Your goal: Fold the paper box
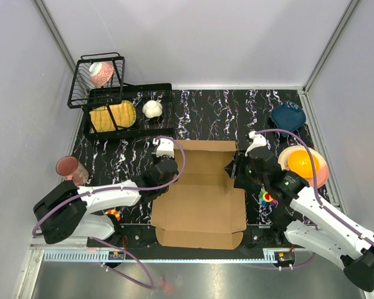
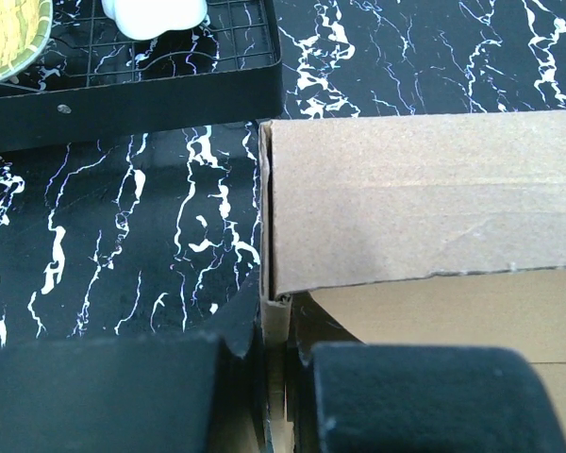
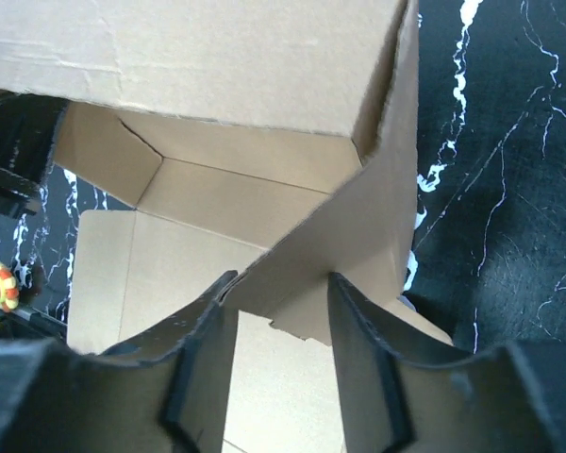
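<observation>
1. Two arms, one paper box (image 1: 202, 199). It lies in the middle of the table (image 1: 206, 109), right between the grippers. The near half is flat, and the far end is stood up into a back panel (image 1: 206, 148) with a side wall raised at each end.
2. The left gripper (image 2: 275, 354) is pressed together on the thin edge of the box's left wall, right at the far-left corner. My read is that it's an anchor, so the wall doesn't flop back down and the sheet doesn't skate around on the slick tabletop.
3. The right gripper (image 3: 278, 321) has its jaws apart, with the right corner flap (image 3: 349, 236) slanting through the gap. Neither finger looks clamped on it, so it's straddling more than pinching.
4. Why straddle it? Probably to line up for a fresh bite or a push inward. Which one, I can't tell.
5. That flap sits crooked, not square to the back panel. I'd guess it springs back if nothing squeezes it.
6. The dish rack (image 1: 121, 103) is at the far left, with its near corner right beside the box's far-left corner.
</observation>
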### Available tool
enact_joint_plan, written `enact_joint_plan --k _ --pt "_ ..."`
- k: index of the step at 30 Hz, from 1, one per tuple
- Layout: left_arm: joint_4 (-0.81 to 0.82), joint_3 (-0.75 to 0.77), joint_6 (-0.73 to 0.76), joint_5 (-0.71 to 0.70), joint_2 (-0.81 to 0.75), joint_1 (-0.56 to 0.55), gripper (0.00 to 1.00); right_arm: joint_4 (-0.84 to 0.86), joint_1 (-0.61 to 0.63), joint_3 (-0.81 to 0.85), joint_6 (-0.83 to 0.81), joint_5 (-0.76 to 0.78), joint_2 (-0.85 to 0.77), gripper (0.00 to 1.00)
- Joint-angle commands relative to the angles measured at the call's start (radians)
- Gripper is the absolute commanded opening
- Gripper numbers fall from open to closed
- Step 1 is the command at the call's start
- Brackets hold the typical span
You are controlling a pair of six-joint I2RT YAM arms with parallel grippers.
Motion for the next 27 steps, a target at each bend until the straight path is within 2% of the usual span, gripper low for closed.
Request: enact_joint_plan --k 1,7,13,15,16,17,19,22,23,27 --pt "-0.028 -0.008 0.005 0.055 0.025 -0.015 0.0 0.003 0.008 0.015 0.005 -0.039 -0.052 0.52" --pt "-0.028 -0.014 0.005 0.052 0.025 -0.015 0.0 -0.074 0.008 0.092 -0.015 -0.008 -0.141 0.69" --pt "-0.031 -0.017 0.005 0.047 0.02 -0.015 0.0 -0.155 0.006 0.21 -0.049 0.137 -0.248 0.7" --pt "-0.031 -0.017 0.007 0.046 0.017 -0.015 0.0 -0.195 0.008 0.23 -0.041 0.258 -0.282 0.7" --pt "-0.031 -0.018 0.007 0.046 0.016 -0.017 0.0 -0.213 0.008 0.233 -0.005 0.319 -0.29 0.66" --pt "-0.033 -0.017 0.007 0.046 0.013 -0.015 0.0 -0.289 0.006 0.234 0.032 0.466 -0.291 0.6" --pt "-0.034 -0.021 0.007 0.046 0.01 -0.015 0.0 -0.377 0.005 0.257 0.107 0.557 -0.235 0.44" --pt "-0.031 -0.026 0.007 0.049 0.005 -0.015 0.0 -0.444 0.005 0.247 0.17 0.579 -0.146 0.37" --pt "-0.031 -0.026 0.007 0.049 0.004 -0.017 0.0 -0.439 0.006 0.235 0.186 0.581 -0.133 0.32" --pt "-0.034 -0.026 0.005 0.056 -0.006 -0.015 0.0 -0.359 0.005 0.146 0.2 0.526 -0.08 0.31"
